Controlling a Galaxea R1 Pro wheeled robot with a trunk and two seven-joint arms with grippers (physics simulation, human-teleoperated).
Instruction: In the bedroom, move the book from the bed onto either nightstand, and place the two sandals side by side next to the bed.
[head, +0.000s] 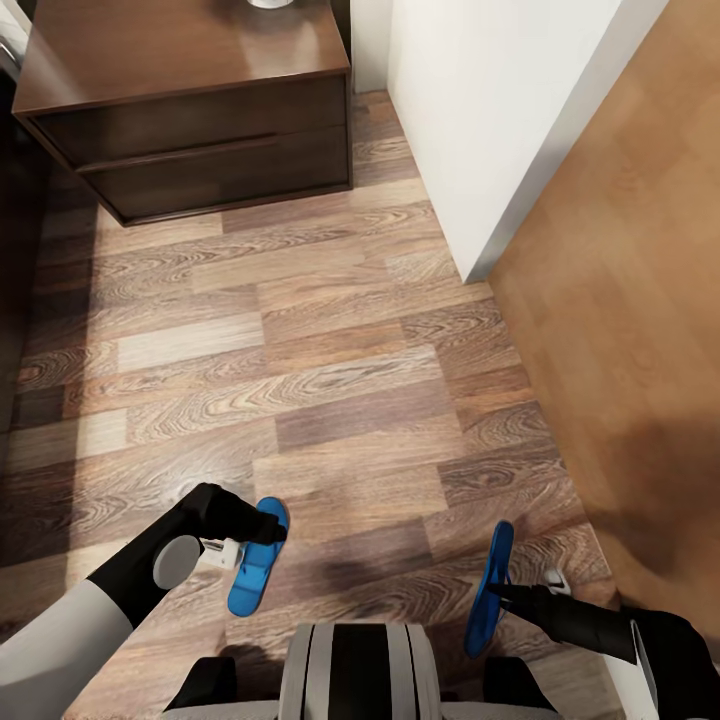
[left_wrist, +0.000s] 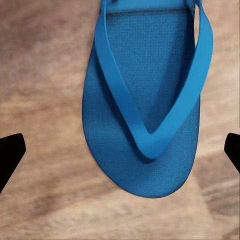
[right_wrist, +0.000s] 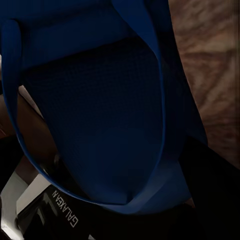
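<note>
Head view: my left tool (head: 262, 528) is open over a blue sandal (head: 255, 562) on the floor, my right tool pinches the other sandal (head: 488, 590) edge-up, above the plank floor (head: 300, 380) before the nightstand (head: 190, 150). Sandal step underway; next, I judge, set both flat, adjacent.

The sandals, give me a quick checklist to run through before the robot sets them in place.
1. Left hand at left sandal: ok; grip itself, open.
2. Right hand holds right sandal: ok.
3. Right sandal level: not ok, it stands on edge.
4. Sandals side by side: not ok, robot's trunk is between them.
5. Bed alongside: cannot tell.
6. Nightstand ahead: ok.
</note>
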